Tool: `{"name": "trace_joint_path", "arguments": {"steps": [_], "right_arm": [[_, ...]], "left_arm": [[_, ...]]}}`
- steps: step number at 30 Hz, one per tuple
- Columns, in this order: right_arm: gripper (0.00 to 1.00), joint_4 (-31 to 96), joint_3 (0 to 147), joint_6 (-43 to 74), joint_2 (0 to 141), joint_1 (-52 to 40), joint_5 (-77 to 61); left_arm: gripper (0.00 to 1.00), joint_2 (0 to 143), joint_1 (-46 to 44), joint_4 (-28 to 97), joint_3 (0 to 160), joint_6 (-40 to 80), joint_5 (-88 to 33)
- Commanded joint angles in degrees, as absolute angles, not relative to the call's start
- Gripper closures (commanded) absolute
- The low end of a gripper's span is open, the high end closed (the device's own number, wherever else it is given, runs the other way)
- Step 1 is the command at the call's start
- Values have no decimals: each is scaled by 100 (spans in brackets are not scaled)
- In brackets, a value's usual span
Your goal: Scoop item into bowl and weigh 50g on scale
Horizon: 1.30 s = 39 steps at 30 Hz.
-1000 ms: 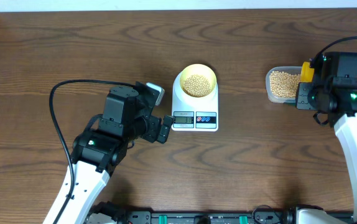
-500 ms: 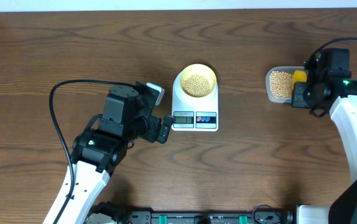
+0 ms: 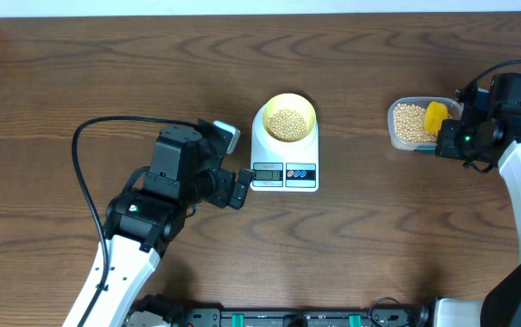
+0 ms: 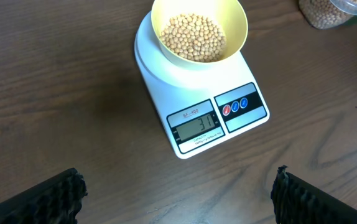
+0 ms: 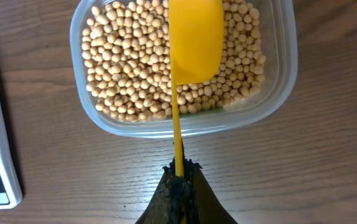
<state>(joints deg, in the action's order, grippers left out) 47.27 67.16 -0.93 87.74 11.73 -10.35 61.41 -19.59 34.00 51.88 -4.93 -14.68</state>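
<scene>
The left gripper (image 4: 178, 196) hung wide-jawed and empty just before the white rounded-rectangular digital scale (image 4: 166, 93), while the right gripper (image 5: 180, 180) pinched the handle of a bright-yellow plastic scoop (image 5: 195, 37), its cup over the clear rectangular plastic tub (image 5: 278, 93). The small pale-yellow round bowl (image 4: 158, 18) sat on the scale's platform, partly filled with small round tan beans (image 4: 196, 37); more lay in the tub.

Glossy plastic scale (image 4: 166, 99), wood-grain table (image 4: 73, 93)

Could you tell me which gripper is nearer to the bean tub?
Right. The right gripper, holding the scoop, is just beside the tub; the left gripper sits beside the scale.
</scene>
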Motion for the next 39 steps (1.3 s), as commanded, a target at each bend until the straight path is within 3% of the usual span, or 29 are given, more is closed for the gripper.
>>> {"name": "trace_joint_path", "arguments": {"steps": [1, 39], "right_arm": [[99, 4694, 6628, -222, 8790, 1179, -1155], [99, 4600, 6128, -130, 8814, 1304, -2689]], "left_arm": [[2, 6141, -1931, 3374, 5186, -532, -1431], [2, 6141, -1931, 3374, 5186, -534, -1433]]}}
